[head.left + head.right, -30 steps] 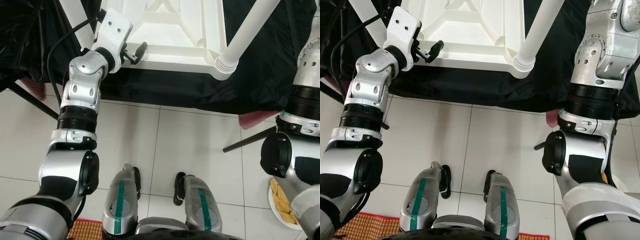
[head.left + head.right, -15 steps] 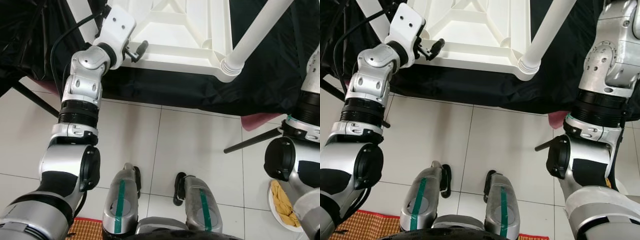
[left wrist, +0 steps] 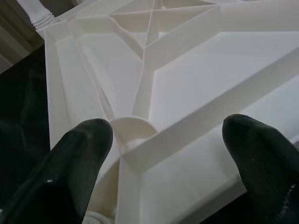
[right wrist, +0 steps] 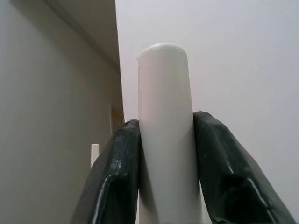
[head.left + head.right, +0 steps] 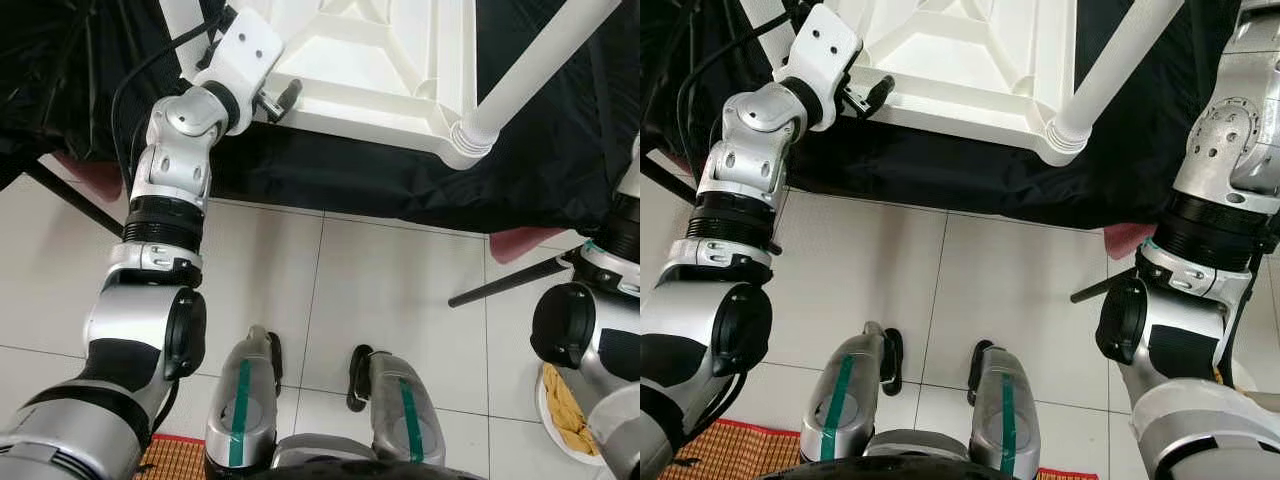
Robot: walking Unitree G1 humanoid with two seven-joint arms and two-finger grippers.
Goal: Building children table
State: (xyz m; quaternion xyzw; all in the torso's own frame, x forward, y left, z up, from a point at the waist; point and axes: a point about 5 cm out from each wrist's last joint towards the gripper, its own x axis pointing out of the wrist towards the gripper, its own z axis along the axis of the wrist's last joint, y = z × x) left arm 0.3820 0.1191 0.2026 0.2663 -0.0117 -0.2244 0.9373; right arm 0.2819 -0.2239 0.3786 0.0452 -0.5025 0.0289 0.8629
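The white plastic table (image 5: pixel 370 55) lies upside down on a black sheet (image 5: pixel 330 180), ribbed underside up, with legs already standing in both its near corner sockets. It looks light, stiff and smooth (probably slippery). The right gripper (image 4: pixel 166 168) is clamped around one leg's shaft. The left gripper (image 3: pixel 168 154), fingers spread wide and holding nothing, hovers by the near left corner; the rim there offers firmer purchase.
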